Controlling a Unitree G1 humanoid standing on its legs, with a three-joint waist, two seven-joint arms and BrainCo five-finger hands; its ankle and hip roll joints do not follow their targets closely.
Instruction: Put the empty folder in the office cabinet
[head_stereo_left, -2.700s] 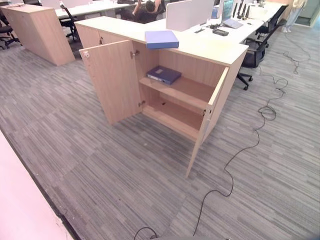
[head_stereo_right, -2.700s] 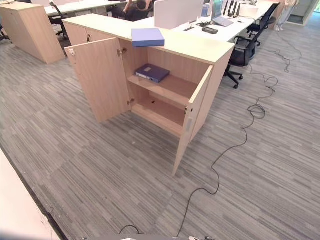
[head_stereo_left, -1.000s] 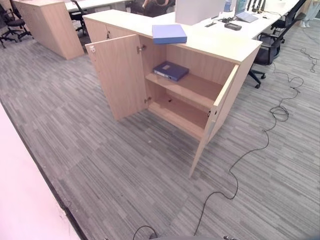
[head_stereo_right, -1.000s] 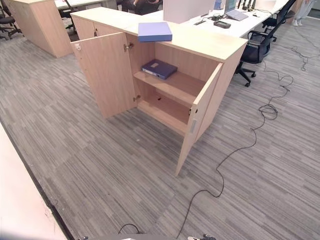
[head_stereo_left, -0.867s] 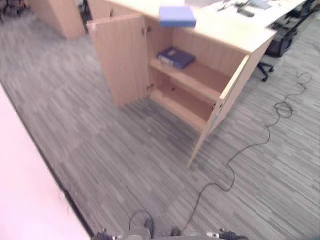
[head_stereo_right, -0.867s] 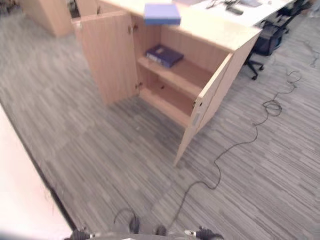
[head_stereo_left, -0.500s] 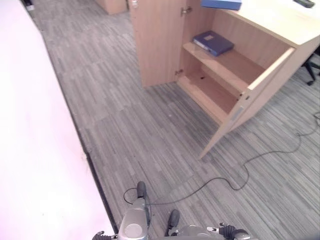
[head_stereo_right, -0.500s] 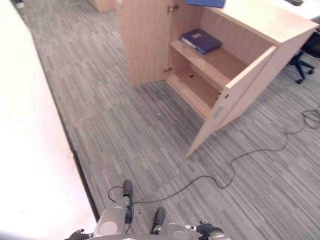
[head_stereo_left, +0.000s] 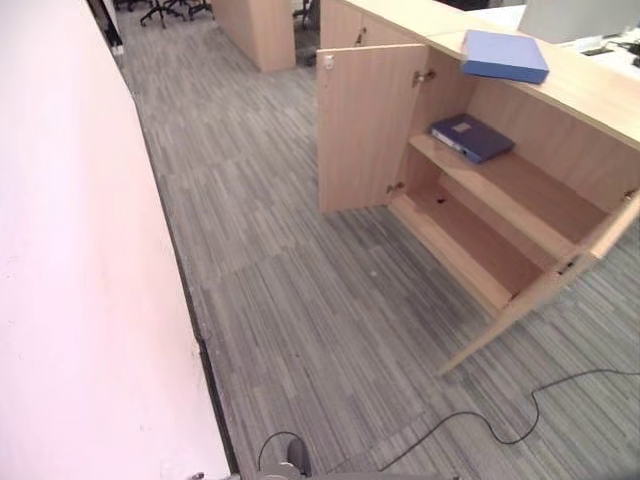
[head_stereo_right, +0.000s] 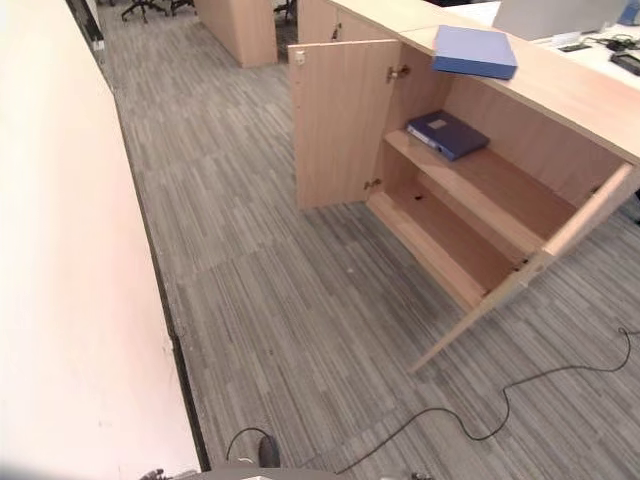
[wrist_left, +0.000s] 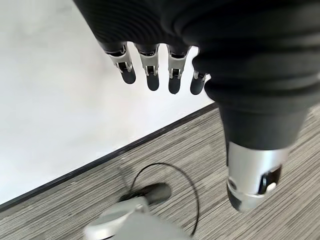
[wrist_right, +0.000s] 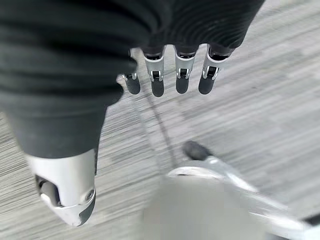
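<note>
- Left hand (wrist_left: 150, 70): in its wrist view the fingers hang straight and relaxed over grey carpet and a white wall base. It holds nothing, consistent with an arm hanging at the side while the robot stands off from the work.
- Right hand (wrist_right: 170, 75): in its wrist view the fingers are likewise loose and extended above the carpet, with nothing in its grasp.
- Carpet floor (head_stereo_left: 300, 300): grey striped carpet fills the lower and centre frame of the eye views, separating the robot from the furniture. A pale wall (head_stereo_left: 70, 300) runs along the left edge.
- Office cabinet (head_stereo_left: 520, 190): stands at the upper right of the frame. Both doors are swung open, the left door (head_stereo_left: 365, 125) facing the camera and the right door (head_stereo_left: 560, 290) edge-on at the lower right, so both shelves are accessible from the front.
- Dark blue binder (head_stereo_left: 472, 137): lies flat at the left end of the upper shelf, leaving bare shelf to its right.
- Light blue folder (head_stereo_left: 505, 56): the task's item, lying flat on the cabinet top, directly above the open compartment and untouched by either hand.
- Judgement: the task is at the approach stage. The robot must close on the cabinet before a pickup is possible.
</note>
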